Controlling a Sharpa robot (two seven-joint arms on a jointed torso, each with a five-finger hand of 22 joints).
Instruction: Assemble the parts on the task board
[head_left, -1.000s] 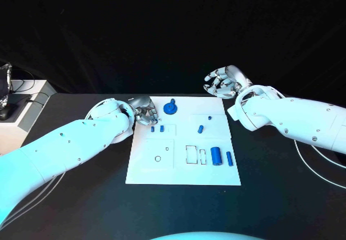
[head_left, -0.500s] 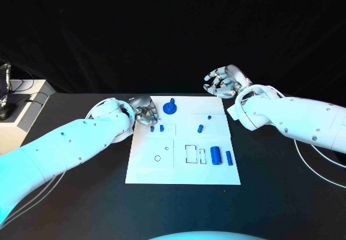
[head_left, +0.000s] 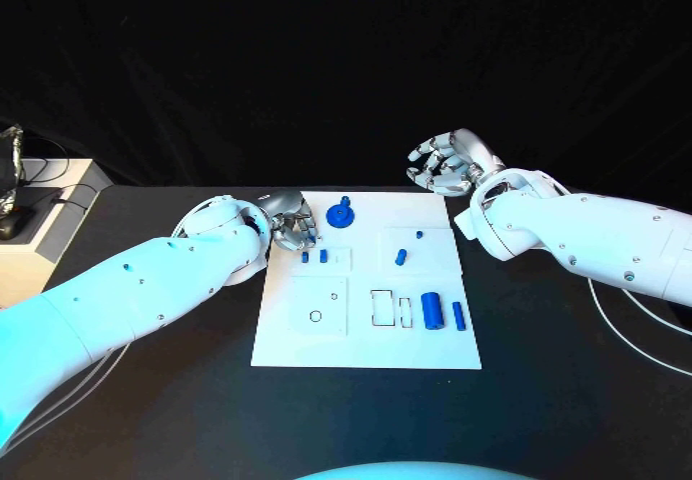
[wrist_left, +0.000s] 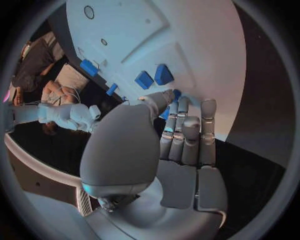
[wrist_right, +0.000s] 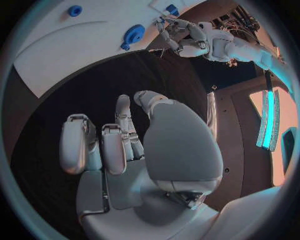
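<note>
White task board (head_left: 289, 340) mid-counter; blue parts (head_left: 433, 311) near right. Left hand (head_left: 291, 222) at far-left edge, fingers curled, grasp unclear. Right hand (head_left: 453, 163) raised clear, fingers bent, empty.

Left arm enters from the left side and reaches forward across the bench; left hand (head_left: 293, 220) is held low, its fingers (wrist_left: 185, 135) lying close together and bent at the tips, nothing visibly gripped. Right arm enters from the right side, forearm angled toward the far edge of the bench; right hand (head_left: 453, 163) is raised, palm facing back toward the robot, its fingers (wrist_right: 100, 145) curled inward with nothing between them. The two hands are well apart.
</note>
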